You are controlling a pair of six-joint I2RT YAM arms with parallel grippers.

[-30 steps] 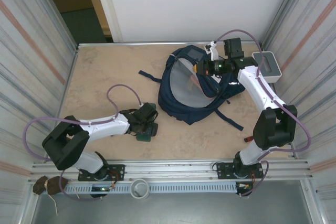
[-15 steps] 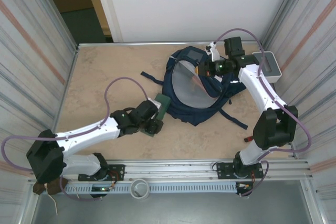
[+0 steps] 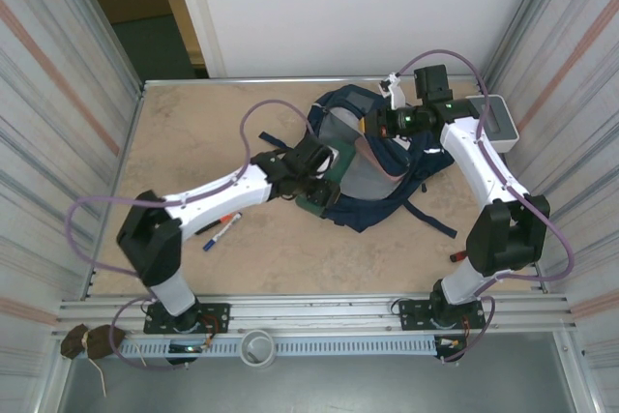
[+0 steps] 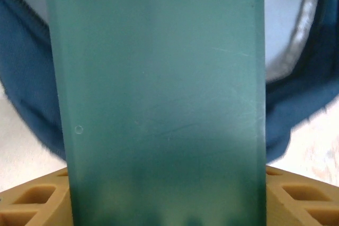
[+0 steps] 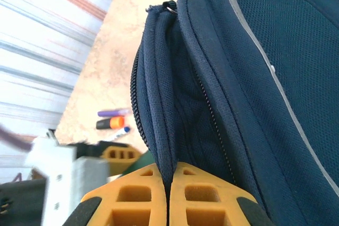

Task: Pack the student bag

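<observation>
On the beige table [image 3: 193, 132], the open navy student bag [image 3: 372, 208] is lying centre-right, toward the far edge. The right gripper [image 5: 168, 181] is pinching its zipped rim tightly, holding the mouth up. The left gripper [image 3: 317, 184], clamping a flat green slab [image 4: 159, 104], has swung from the near left to that opening, so insertion looks imminent. Markers [image 3: 221, 229] are lying beside its arm.
</observation>
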